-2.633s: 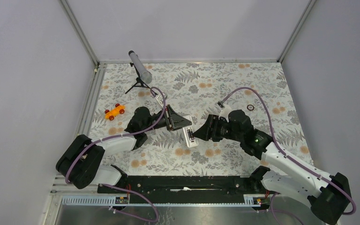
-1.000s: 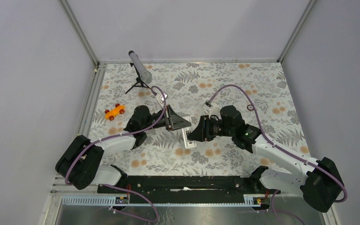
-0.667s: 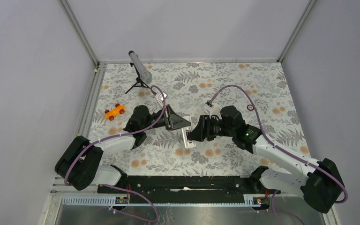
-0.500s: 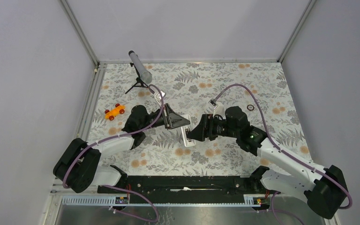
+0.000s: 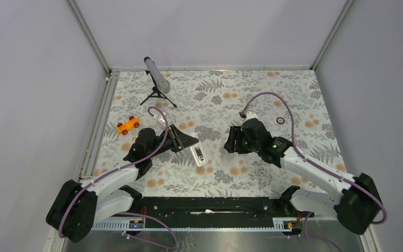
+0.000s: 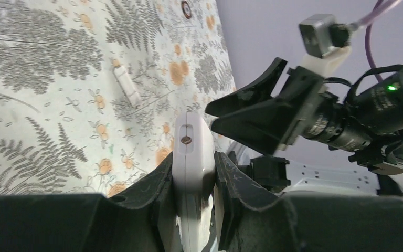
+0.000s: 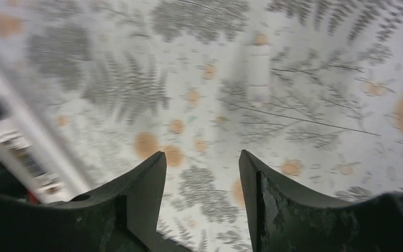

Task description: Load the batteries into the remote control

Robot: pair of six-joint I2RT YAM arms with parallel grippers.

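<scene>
- Remote control (image 5: 198, 154) is sitting over the middle of the fern-printed desk (image 5: 294, 94), clamped in the left hand (image 5: 189, 143); whether it is touching the desk I cannot tell.
- The left hand is grasping the white bar by its long edges, one finger pressing each side, with the free end sticking out past the fingertips toward the right arm.
- The right hand (image 5: 230, 140) is hanging released, its fingers partly open with nothing between them. It is pointing at the remote's free end from the right, apart from it and not touching.
- A grey tube on a black tripod (image 5: 157, 76) is standing at the far left corner.
- An orange toy car (image 5: 128, 125) is resting near the left edge.
- A small white strip (image 6: 127, 89) is lying flat on the desk beyond the remote.
- A thin black ring (image 5: 279, 120) is lying far right of the right hand.
</scene>
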